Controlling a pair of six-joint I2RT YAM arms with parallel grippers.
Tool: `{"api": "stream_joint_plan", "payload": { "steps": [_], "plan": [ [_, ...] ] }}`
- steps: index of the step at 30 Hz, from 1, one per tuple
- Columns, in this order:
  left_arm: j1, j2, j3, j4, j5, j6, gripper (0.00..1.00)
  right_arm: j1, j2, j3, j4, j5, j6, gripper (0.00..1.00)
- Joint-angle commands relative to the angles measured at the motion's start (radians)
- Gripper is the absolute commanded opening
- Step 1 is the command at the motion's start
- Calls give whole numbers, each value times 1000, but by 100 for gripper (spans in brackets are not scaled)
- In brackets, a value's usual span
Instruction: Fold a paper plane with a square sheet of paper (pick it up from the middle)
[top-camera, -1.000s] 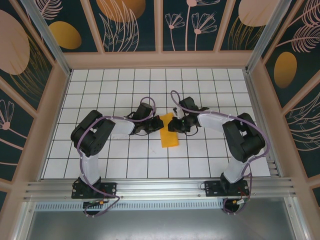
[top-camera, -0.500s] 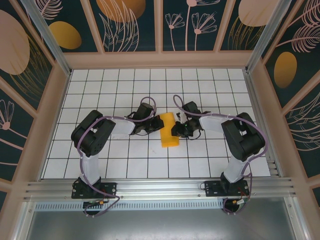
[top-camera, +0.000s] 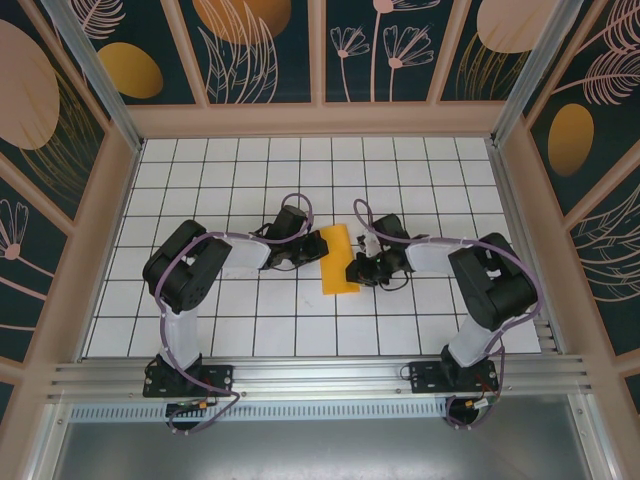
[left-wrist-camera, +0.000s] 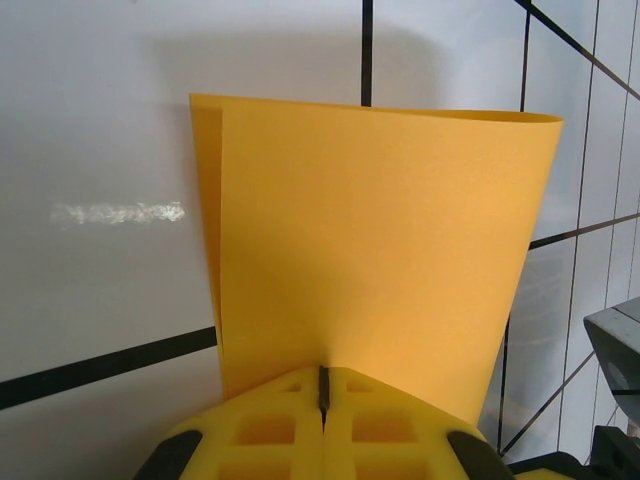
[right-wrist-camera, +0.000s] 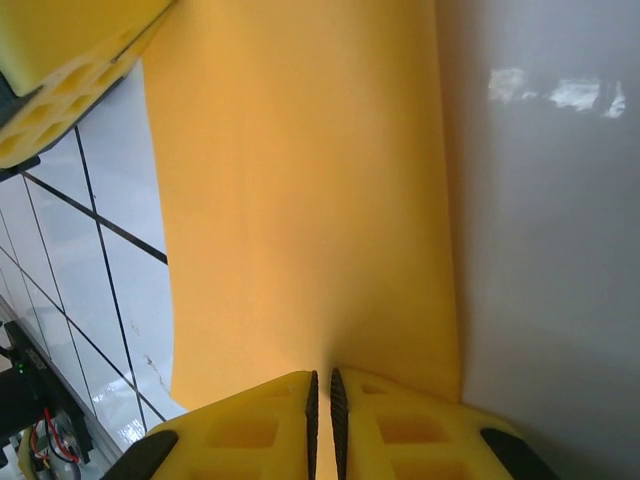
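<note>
The sheet of paper is seen in the middle of the white tiled table, between the two arms. It is folded over into a long, thin shape. Two layers can be seen along one side edge in the left wrist view, and the far edge is bent in a soft curve.

The left gripper is closed on the paper. Its yellow fingers are pressed tight together, and the near edge of the paper is pinched between them. A little dent is made in the paper just where it goes into the crack between the fingers.

The right gripper is partly open at the other side of the paper. Its yellow fingers are a little apart, with orange paper seen between them. The paper is not pinched there yet, and a small dip is seen in the paper at that spot.

In the right wrist view, a yellow finger of the left gripper is seen at the top left corner, at the far edge of the paper.
</note>
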Motion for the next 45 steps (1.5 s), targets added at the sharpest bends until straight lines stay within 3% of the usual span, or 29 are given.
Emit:
{"api": "stream_joint_plan", "payload": {
  "steps": [1, 8, 14, 24, 36, 45],
  "plan": [
    [1, 100, -33, -143, -108, 29, 5, 2, -12, -38, -56, 15, 25, 17],
    [0, 99, -31, -147, -111, 35, 5, 6, -126, -65, -50, -29, 69, 17],
    [1, 105, -28, -139, -105, 37, 5, 5, -93, -139, -63, 54, 115, 16],
    [0, 102, -28, -139, -97, 50, 5, -3, -164, 102, -111, 52, 86, 17],
    [0, 104, -25, -155, -95, 60, 4, -39, 120, 237, 58, 38, 59, 17],
    [0, 104, -28, -166, -96, 67, 4, -81, 161, 147, 141, 106, 76, 17]
  ]
}}
